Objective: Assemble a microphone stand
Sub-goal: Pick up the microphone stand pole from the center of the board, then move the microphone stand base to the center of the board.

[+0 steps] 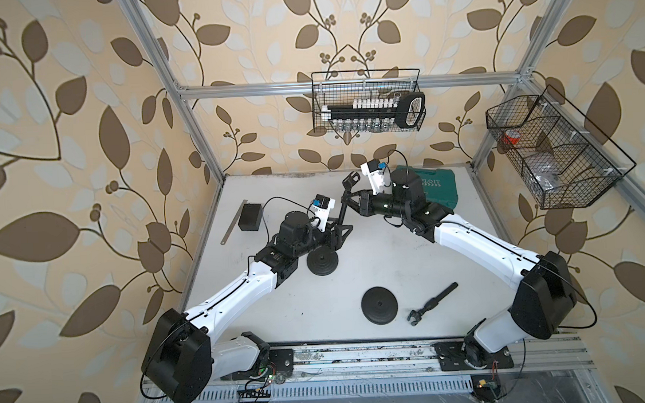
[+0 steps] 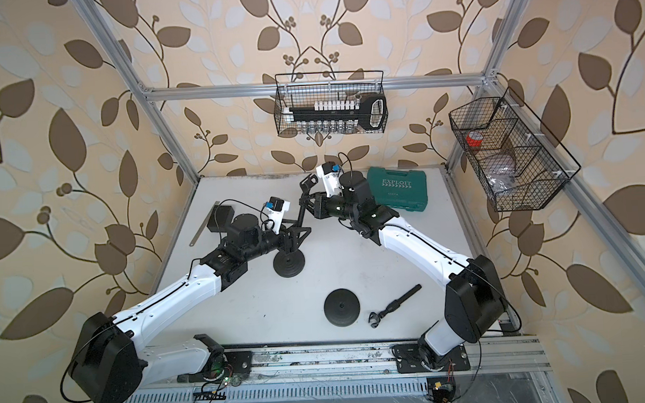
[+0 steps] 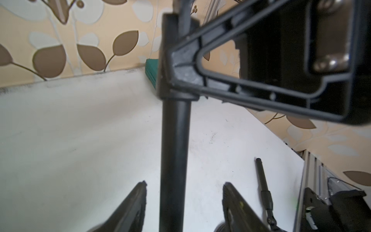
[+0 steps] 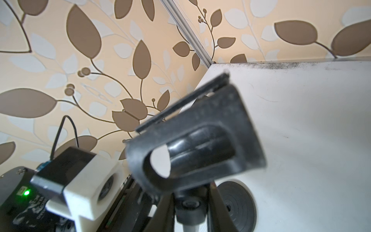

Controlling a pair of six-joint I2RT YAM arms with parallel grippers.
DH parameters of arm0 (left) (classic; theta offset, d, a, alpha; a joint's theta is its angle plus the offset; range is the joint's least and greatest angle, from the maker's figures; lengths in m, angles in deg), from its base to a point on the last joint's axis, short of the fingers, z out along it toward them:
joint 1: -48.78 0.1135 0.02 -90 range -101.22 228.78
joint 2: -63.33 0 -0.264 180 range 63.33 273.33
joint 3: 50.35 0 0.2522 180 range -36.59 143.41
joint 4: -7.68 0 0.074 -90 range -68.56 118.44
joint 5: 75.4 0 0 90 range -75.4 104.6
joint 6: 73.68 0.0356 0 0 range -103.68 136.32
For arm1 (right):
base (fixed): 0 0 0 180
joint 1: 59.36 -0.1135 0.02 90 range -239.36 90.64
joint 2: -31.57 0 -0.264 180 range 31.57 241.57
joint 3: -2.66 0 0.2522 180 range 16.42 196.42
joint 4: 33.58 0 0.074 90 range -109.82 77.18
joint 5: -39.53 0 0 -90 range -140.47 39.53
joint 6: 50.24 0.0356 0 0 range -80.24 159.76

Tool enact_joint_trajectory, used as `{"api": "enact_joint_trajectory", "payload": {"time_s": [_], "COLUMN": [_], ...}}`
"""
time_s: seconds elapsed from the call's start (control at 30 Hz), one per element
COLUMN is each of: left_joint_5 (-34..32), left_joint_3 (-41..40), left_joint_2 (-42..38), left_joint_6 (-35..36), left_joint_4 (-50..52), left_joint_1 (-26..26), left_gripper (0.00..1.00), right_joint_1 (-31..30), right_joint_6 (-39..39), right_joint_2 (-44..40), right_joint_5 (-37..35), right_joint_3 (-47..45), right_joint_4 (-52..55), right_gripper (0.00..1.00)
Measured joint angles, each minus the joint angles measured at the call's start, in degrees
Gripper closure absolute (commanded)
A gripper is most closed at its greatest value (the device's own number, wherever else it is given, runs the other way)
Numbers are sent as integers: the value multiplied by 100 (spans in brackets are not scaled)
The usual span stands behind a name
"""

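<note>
A black stand pole [image 1: 341, 214] is held tilted above a round ribbed base [image 1: 322, 265] on the white table [image 1: 281, 310], with a microphone clip [image 1: 350, 179] at its top. My left gripper [image 1: 339, 230] is open around the lower pole [image 3: 173, 160], with table showing between each finger and the pole. My right gripper [image 1: 345, 205] is shut on the pole's joint [image 4: 190, 209] just below the clip [image 4: 200, 140]. The left wrist view shows a right finger [image 3: 261, 76] pressed against the upper pole. The base [image 4: 236, 204] lies below.
A second base disc [image 1: 380, 304] and a second pole with clip [image 1: 432, 303] lie at the front. A green case [image 1: 430, 189] sits at the back right, a black box [image 1: 249, 217] and metal ruler [image 1: 233, 222] at the left. Wire baskets [image 1: 365, 101] [image 1: 553, 152] hang on the walls.
</note>
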Motion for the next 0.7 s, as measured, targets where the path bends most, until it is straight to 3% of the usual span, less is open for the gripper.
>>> {"api": "enact_joint_trajectory", "payload": {"time_s": [0.27,0.57,0.7], "left_joint_5": [-748,-1794,-1974], "left_joint_3": [-1023,-1602,-1602], "left_joint_2": [-1060,-1222,-1202], "left_joint_6": [-363,-1182,-1563], "left_joint_4": [240,1198,1633], "left_joint_1": [0,0,7], "left_gripper": [31,30,27], "right_joint_1": [-254,-695,-763], "right_joint_6": [-1150,-2098,-2337], "right_joint_2": [-28,341,551], "right_joint_5": [-125,-131,-142], "right_joint_3": [-776,-1368,-1565], "right_joint_4": [-426,-1615,-2105], "right_gripper": [93,95,95]}}
